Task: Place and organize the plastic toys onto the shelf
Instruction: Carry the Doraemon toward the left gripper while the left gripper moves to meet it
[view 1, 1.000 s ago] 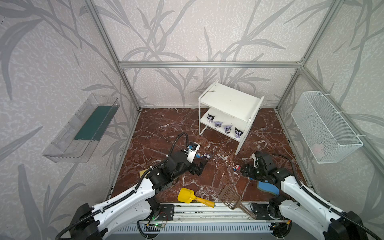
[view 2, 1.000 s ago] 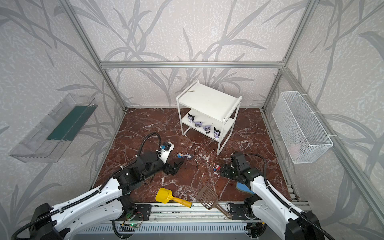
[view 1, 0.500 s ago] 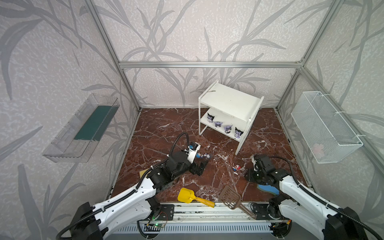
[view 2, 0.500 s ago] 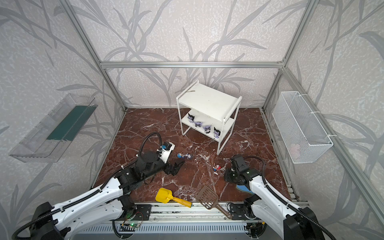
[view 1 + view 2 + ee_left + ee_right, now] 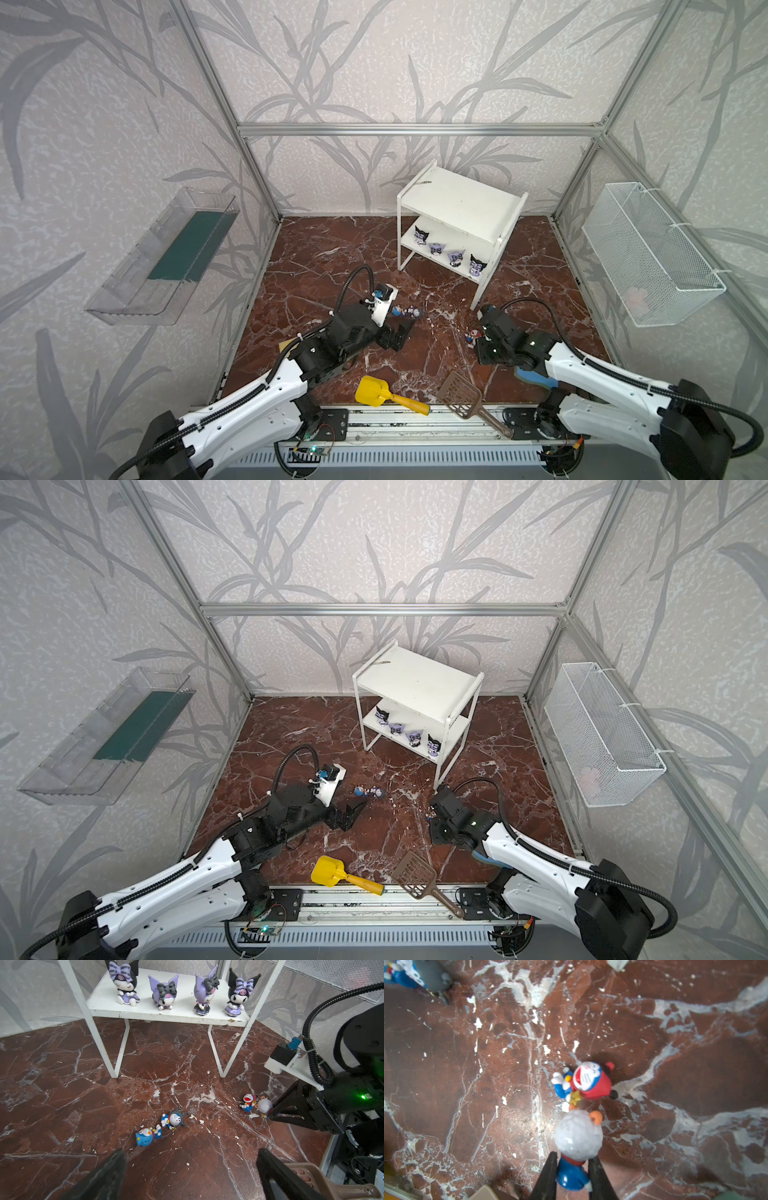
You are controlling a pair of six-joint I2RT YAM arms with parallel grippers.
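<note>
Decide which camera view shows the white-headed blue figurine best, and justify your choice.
The right wrist view: the white-headed figurine is large and close, its blue body pinched between the right gripper's fingers. The left wrist view shows it small, beside the red-headed figurine. In both top views the gripper hides nearly all of it.

Pale grey wallpaper printed with darker grey leafy stems [image 5: 374,62] covers the back and side walls. Slim aluminium frame bars [image 5: 415,129] run up the corners and across the back. Below lies a glossy red-brown marble-patterned surface [image 5: 316,257], veined in white and flecked with small white chips. A clear plastic tray with a green base [image 5: 183,249] hangs on the left wall, and a white wire mesh basket [image 5: 648,257] hangs on the right wall. The light is soft and even.
</note>
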